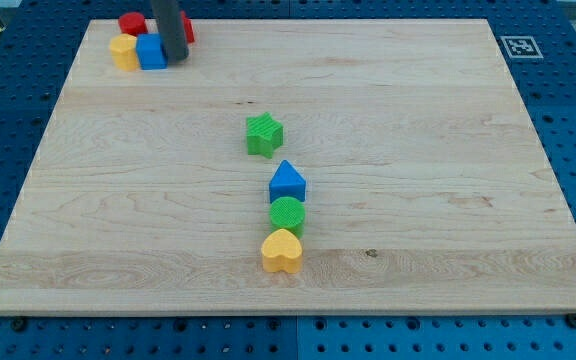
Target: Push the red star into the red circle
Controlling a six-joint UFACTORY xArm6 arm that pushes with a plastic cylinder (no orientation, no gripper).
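My tip (173, 58) rests near the board's top left corner, at the right side of a blue block (150, 51). A red block (131, 22), round as far as I can tell, sits just to the upper left of the rod. Another red block (188, 28) shows only as a sliver at the rod's right edge; its shape is hidden. A yellow block (123, 51) touches the blue block's left side.
A green star (264, 134) lies mid-board. Below it stand a blue triangle block (287, 182), a green circle (288, 214) and a yellow heart (282, 251) in a touching column. A printed marker (520, 46) is at the board's (418, 150) top right corner.
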